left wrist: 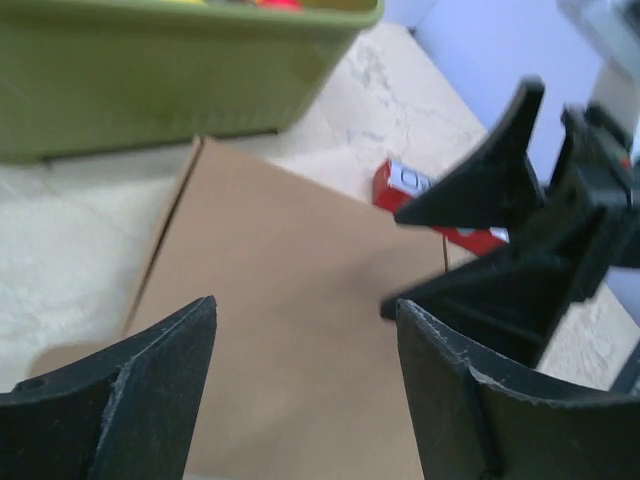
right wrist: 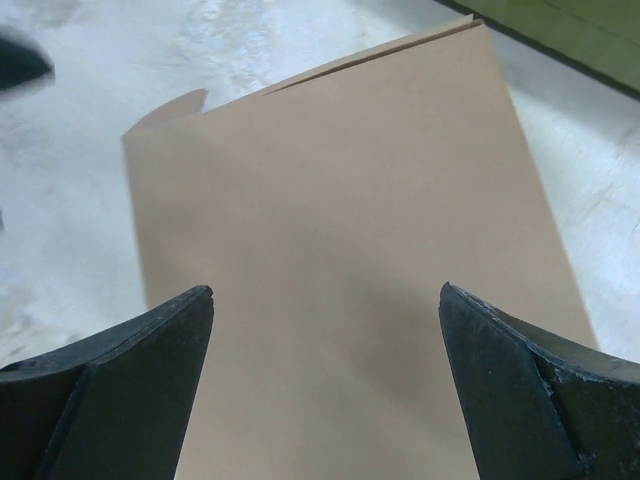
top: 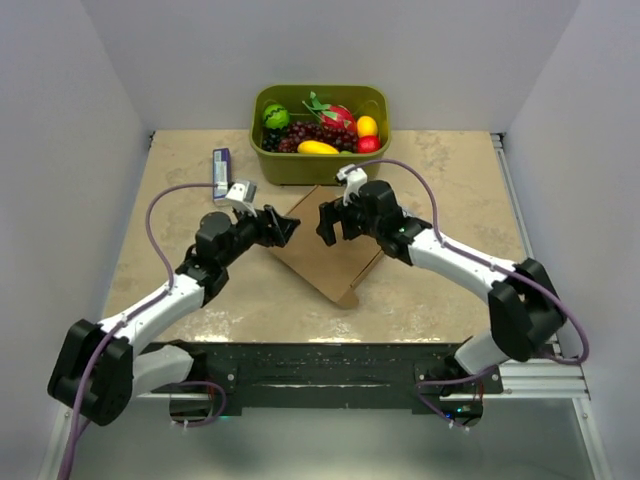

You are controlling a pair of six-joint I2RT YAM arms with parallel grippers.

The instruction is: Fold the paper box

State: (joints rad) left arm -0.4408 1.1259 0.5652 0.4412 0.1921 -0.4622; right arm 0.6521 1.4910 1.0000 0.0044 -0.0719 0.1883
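Paper box (top: 322, 262) lies flat as a folded brown sheet at the middle of a beige, marble-patterned table (top: 450, 190), which is closed in by plain pale walls on three sides. It sits just in front of an olive-green tub (top: 320, 168) of fruit that stands at the far edge. Seen from above, the sheet is turned diagonally like a diamond, with one corner pointing at the tub and the opposite corner toward the arm bases. In the right wrist view its long axis runs away from the camera, past the tub at the upper right, and a doubled edge and a small flap show at the far end. The left gripper (top: 284, 226) hangs over the left corner and the right gripper (top: 328, 222) over the right side, facing each other. Both have their fingers spread apart with nothing between them; they do not touch the cardboard. A small purple-and-white packet (top: 222, 170) lies to the left of the tub.
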